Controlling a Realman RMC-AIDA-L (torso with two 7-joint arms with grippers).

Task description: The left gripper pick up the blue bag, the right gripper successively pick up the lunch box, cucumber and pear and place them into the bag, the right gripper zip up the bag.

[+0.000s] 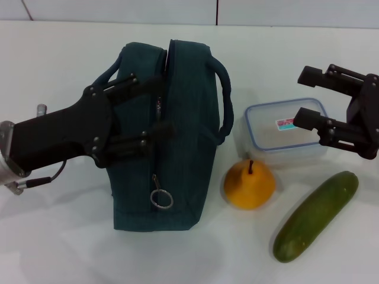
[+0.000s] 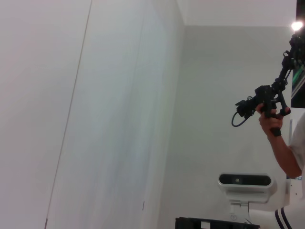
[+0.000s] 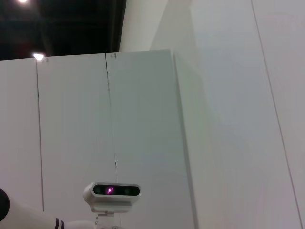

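Note:
The blue bag [image 1: 189, 118] stands upright on the white table, handles toward the back, its metal ring pull [image 1: 161, 199] near the front end. My left gripper [image 1: 153, 105] reaches in from the left and hovers open over the bag's zipper side, one finger behind the other along the zip line. The lunch box [image 1: 269, 133] sits right of the bag. My right gripper [image 1: 301, 96] is open above the box's right end. The pear [image 1: 249, 186] stands in front of the box, and the cucumber [image 1: 317, 216] lies slanted at the front right. Neither wrist view shows any of these.
The white table [image 1: 59, 236] has bare room at the front left and behind the bag. In the wrist views I see only white wall panels, a mounted camera [image 2: 245, 180] and a person's hand holding a black device [image 2: 267, 102].

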